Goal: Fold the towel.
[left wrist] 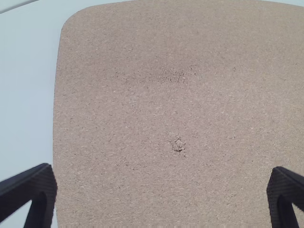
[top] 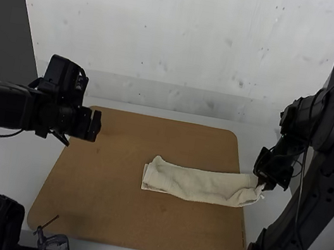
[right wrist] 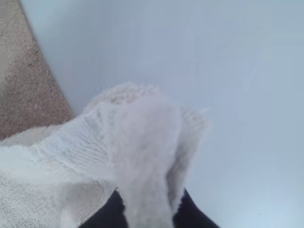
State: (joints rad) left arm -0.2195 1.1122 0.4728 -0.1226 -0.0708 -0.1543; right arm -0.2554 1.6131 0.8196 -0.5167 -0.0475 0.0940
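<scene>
A cream towel, folded into a long strip, lies across the right half of a brown board, its outer end pinched between the fingers of the right gripper just past the edge, over the pale table, while the left gripper, spread wide and empty, hangs near the board's far left corner

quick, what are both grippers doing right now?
Left gripper: open, holding nothing, above the board.
Right gripper: closed on the towel's right end, as seen from above.
</scene>
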